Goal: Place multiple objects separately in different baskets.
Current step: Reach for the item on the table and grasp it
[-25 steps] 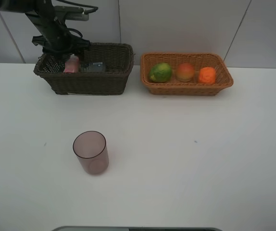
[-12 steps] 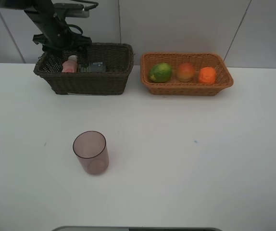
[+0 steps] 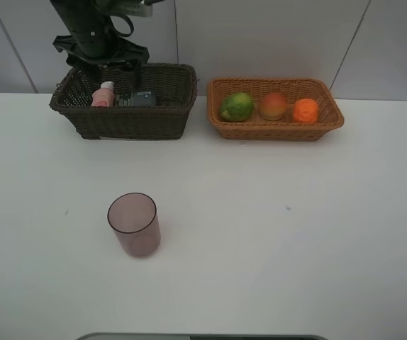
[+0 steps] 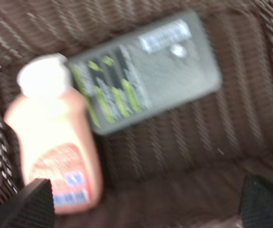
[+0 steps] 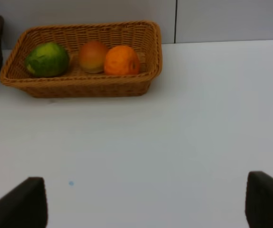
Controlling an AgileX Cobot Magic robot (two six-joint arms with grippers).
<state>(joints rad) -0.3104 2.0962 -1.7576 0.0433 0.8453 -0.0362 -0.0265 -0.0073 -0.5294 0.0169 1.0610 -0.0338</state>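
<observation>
**Sorting stock: one cup outstanding, five items binned**

Item 1. Mauve cup: translucent plastic, upright, mouth up, alone on the white surface, well apart from both baskets. Judged light, thin-walled and smooth, so apt to slip or flex under a hard squeeze and to tip if nudged near the rim. Best hold, by judgement: across the wall at mid-height, or one finger inside the rim and one outside, with modest force.

Item 2. Dark brown basket: deeper, woven. Holds the pink bottle, white cap on, and the dark grey box, lying flat with its label up; the two lie side by side, touching or nearly so.

Item 3. Orange-tan basket: shallower. Holds, in a row, the green-yellow fruit, the peach and the orange, the last two slightly apart.

Item 4. Left end effector: above the dark basket, fingers spread wide, holding nothing; bottle and box lie free beneath it.

Item 5. Right end effector: over bare surface near the tan basket, fingers parted, nothing between them.

Status, by judgement: only the cup remains to be binned, probably with the bottle and box.
</observation>
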